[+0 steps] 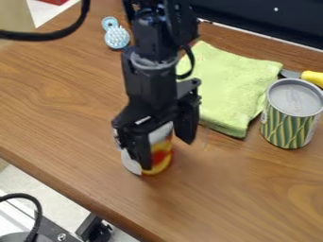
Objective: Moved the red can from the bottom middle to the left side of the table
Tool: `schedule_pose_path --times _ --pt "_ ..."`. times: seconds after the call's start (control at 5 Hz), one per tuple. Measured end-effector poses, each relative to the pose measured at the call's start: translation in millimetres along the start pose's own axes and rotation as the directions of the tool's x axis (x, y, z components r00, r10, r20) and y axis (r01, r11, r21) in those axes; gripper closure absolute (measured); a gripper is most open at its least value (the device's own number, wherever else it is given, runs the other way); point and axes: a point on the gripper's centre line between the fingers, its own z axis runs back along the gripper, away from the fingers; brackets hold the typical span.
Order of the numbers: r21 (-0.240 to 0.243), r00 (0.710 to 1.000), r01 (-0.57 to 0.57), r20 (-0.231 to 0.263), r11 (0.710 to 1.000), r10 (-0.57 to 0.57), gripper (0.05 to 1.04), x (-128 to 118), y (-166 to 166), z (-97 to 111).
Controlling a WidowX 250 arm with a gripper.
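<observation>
The tool [166, 153] is spread wide astride the red-and-yellow can [162, 153], left of the frame's centre, with no firm grip evident. Centre it and close evenly before lifting, lest the can tip. Then carry it level to the worktop's [56, 104] left, setting it down inside the front edge.

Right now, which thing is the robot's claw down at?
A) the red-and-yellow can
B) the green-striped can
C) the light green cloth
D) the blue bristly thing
A: the gripper is down at the red-and-yellow can, partly covering it, while the green-striped can stands apart, beyond the cloth.
</observation>
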Motion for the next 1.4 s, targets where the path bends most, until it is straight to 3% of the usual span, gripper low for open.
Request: schedule_pose_path --times 0.2,0.4,0.6,0.8,1.0,1.4 --pt "-0.021 1.0 0.008 0.001 1.0 -0.008 0.085 17.7 -1.8 -3.3" --pt "-0.063 0.999 0.013 0.031 0.998 -0.011 0.085 39.8 -3.3 -3.3" --pt "-0.075 0.998 0.033 0.061 0.997 -0.028 0.085 66.3 -4.1 -6.8" --pt "-0.119 0.995 0.056 0.092 0.991 -0.046 0.085 89.8 -5.0 2.9" --pt "-0.103 0.992 0.096 0.097 0.99 -0.086 0.085 108.2 -2.3 3.2" --pt "-0.06 0.982 0.122 0.154 0.991 -0.111 0.085 131.8 -1.2 -5.1"
